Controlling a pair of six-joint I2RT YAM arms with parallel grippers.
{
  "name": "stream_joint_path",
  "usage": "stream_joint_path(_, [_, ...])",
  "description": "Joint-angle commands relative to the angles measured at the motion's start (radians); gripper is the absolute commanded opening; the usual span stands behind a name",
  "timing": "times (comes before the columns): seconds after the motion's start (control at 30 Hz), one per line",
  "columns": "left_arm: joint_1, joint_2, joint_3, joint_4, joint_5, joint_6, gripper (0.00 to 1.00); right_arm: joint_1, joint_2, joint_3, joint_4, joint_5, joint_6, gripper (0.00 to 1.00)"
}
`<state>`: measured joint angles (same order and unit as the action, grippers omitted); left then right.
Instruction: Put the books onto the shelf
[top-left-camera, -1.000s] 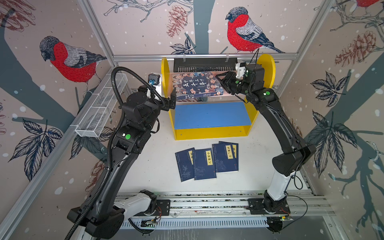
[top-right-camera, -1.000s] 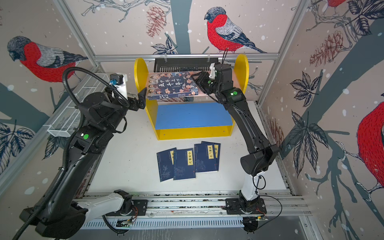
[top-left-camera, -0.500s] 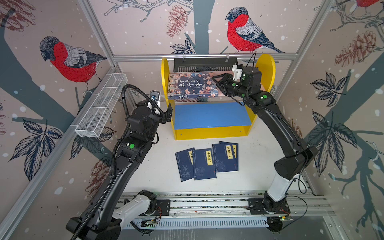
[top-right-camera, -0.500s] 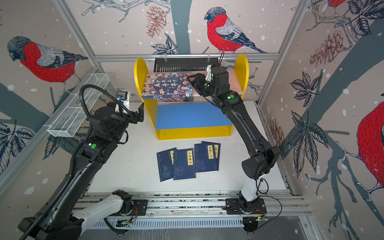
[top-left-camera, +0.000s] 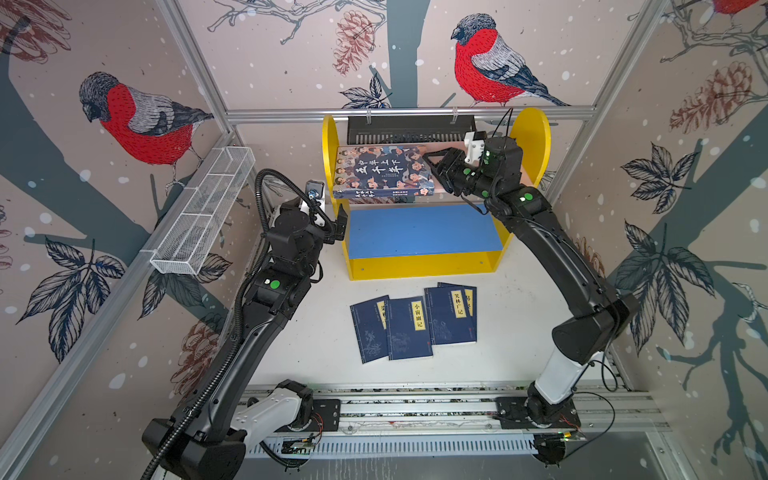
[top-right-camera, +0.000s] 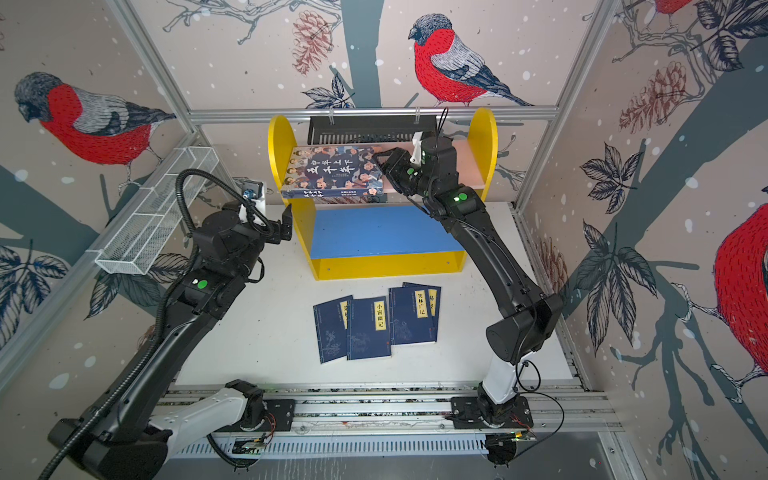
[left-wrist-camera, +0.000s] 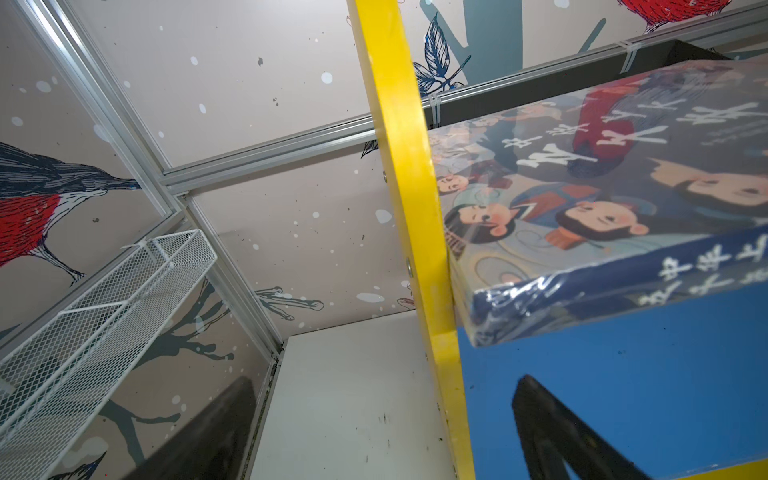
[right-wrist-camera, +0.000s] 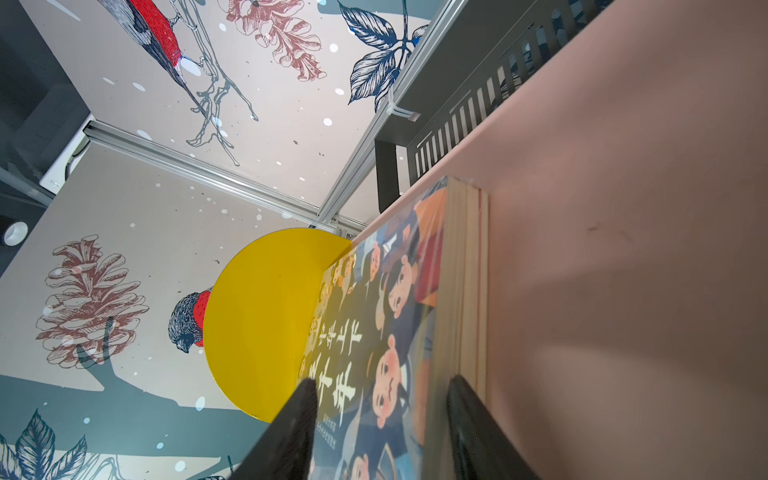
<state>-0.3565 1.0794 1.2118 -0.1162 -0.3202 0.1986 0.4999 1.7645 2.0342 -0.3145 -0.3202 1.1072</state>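
The large illustrated book (top-left-camera: 382, 170) (top-right-camera: 332, 170) lies flat on the shelf's pink upper board (right-wrist-camera: 623, 208), against the left yellow panel (left-wrist-camera: 411, 208). My right gripper (top-left-camera: 432, 166) (top-right-camera: 380, 164) (right-wrist-camera: 382, 379) is open at its right edge: one finger (right-wrist-camera: 299, 415) stands over the cover, the other (right-wrist-camera: 469, 419) beside the page edge. Several thin navy books (top-left-camera: 411, 324) (top-right-camera: 374, 322) lie fanned and overlapping on the table before the shelf (top-left-camera: 419, 228). My left gripper (top-left-camera: 336, 226) (top-right-camera: 284, 226) (left-wrist-camera: 385, 379) hangs wide open and empty at the left panel's front edge.
A white wire mesh tray (top-left-camera: 203, 208) hangs on the left wall. A black slotted basket (top-left-camera: 409, 129) is fixed to the rear rail behind the shelf. The blue lower board (top-right-camera: 382, 230) carries nothing. The arms' base rail (top-left-camera: 415, 409) runs along the front.
The illustrated book slid left along the pink board to the left panel, with the right gripper following it. The left gripper drew back and down from the book's left edge.
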Motion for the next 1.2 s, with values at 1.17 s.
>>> stream_joint_path(1.17, [0.021,0.059,0.058,0.069,0.055,-0.033,0.97,0.291,-0.457,-0.424,-0.083,0.748,-0.586,0.55])
